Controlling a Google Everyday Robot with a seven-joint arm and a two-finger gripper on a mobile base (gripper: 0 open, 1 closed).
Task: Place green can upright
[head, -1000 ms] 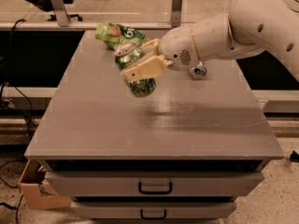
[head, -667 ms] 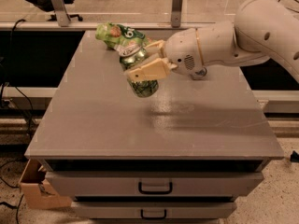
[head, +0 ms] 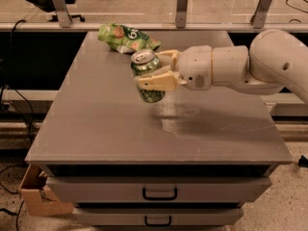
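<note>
One green can (head: 148,89), tilted slightly, is clamped in my tool (head: 150,69), held above the middle of the counter (head: 96,129), toward its back edge, near a green snack bag (head: 124,37).

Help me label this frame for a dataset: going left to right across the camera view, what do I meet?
First the cardboard box on the floor → snack bag → green can, held tilted over the table by the tool → white arm.
</note>
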